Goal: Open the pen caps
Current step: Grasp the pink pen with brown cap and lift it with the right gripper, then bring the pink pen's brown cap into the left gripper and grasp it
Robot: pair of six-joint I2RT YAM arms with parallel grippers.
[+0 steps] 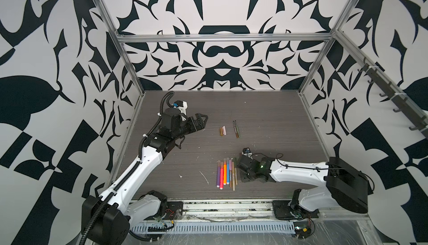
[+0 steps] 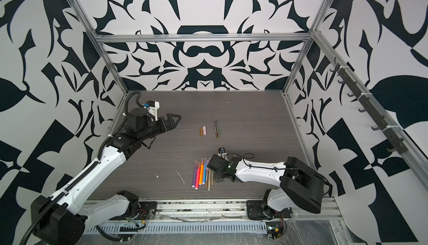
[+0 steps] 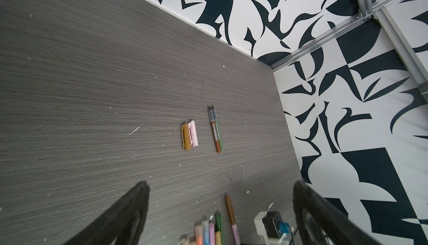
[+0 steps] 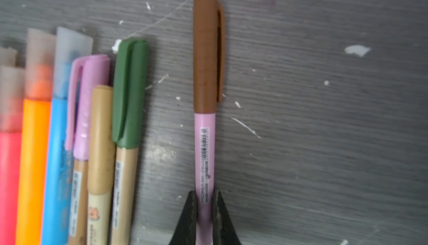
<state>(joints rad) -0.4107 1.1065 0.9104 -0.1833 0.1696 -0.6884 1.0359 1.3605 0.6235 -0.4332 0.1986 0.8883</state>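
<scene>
Pink plastic makes up the slim barrel of the pink pen (image 4: 205, 158) that the right gripper (image 4: 205, 201) grips. Its black fingers (image 4: 188, 213) are pressed tight against both sides of the barrel's lower part. A brown opaque cap (image 4: 206, 49) with a clip sits fully on this pen's far end. The pen is a little apart from the others and low at the table. Whether it rests on the surface or hangs just above it, I cannot tell.

Beside it, a row of capped pens (image 1: 225, 173) lies side by side near the front middle of the table. In the right wrist view, a dark green cap (image 4: 129, 88) on a tan barrel is nearest. Then come a tan cap (image 4: 100, 139), a lilac cap (image 4: 89, 102), a blue marker (image 4: 55, 162), an orange marker (image 4: 32, 162) and a pink-red marker (image 4: 9, 174). The three markers wear frosted translucent caps.

Farther back, at mid-table, two loose caps touch each other: an ochre cap (image 3: 186, 138) and a pale pink cap (image 3: 193, 134). Near them, a brown uncapped pen (image 3: 217, 139) and a green uncapped pen (image 3: 221, 137) lie touching, with their dark tips bare.

The left gripper (image 1: 202, 121) hovers over the rear left of the table, well apart from every pen. Its jaws are spread wide and hold nothing. The grey wood-grain tabletop (image 1: 278, 128) is flecked with white specks.
</scene>
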